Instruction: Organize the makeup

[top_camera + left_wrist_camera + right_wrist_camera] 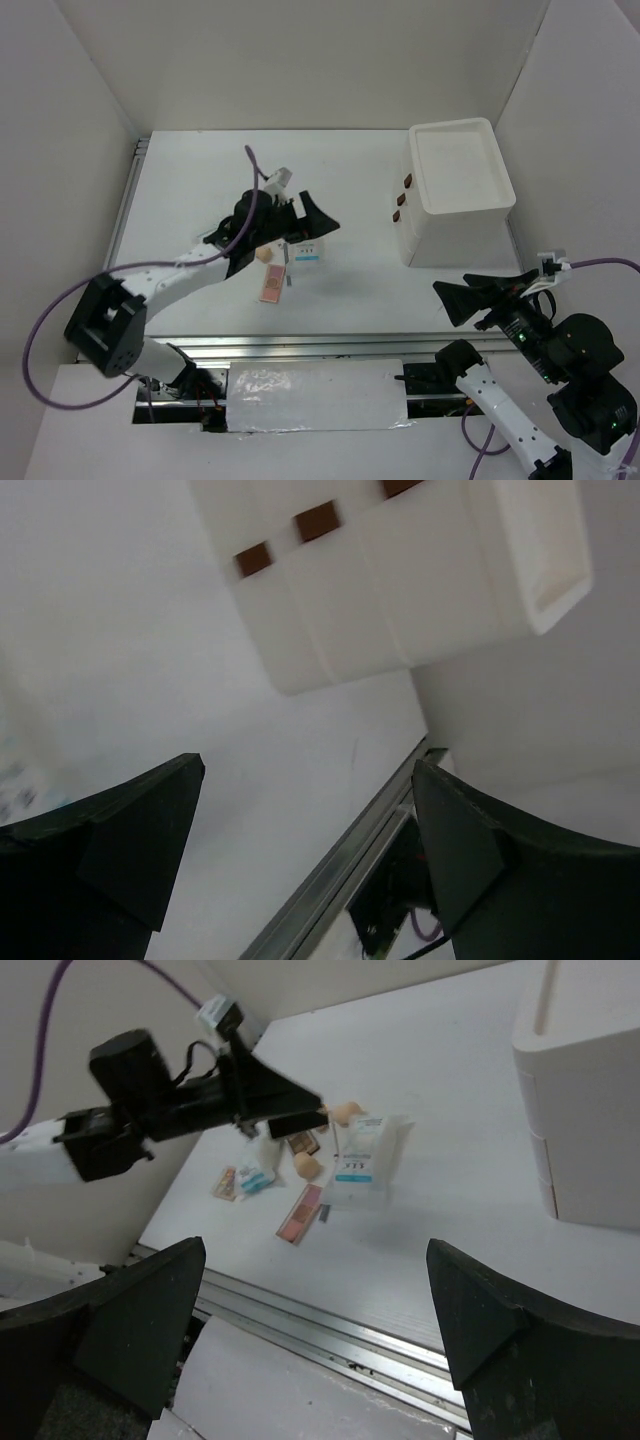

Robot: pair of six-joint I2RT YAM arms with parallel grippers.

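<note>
**Plainly, both pincers gape empty with the makeup loose on the bench**

The makeup (pixel 320 1165) lies in a small cluster on the white bench (pixel 200 200), left of centre and toward the near edge, well apart from the big white drawer box (pixel 460 190) at the far right. From the right wrist view the pieces can be told apart. A pink palette (pixel 300 1213) lies flat at the near side of the cluster. A white-and-light-blue packet (pixel 360 1160) lies just to its right and farther back. A beige sponge (pixel 305 1167) sits behind the palette, and a second sponge (pixel 347 1112) sits at the far side. A smaller packet (pixel 252 1175) and a small palette (pixel 225 1183) lie at the left of the group.

The left pincer (pixel 305 222) hangs above the cluster, its black fingers spread wide and pointing right toward the drawer box. Its own camera shows bench and metal rail between the fingers, so it has hold of nothing.

The right pincer (pixel 480 290) hovers over the near right of the bench, beside the near side of the box, aimed left at the makeup. It too is spread wide and carries nothing.

Three brown squares (pixel 253 558) show on the left-facing front of the box.
</note>
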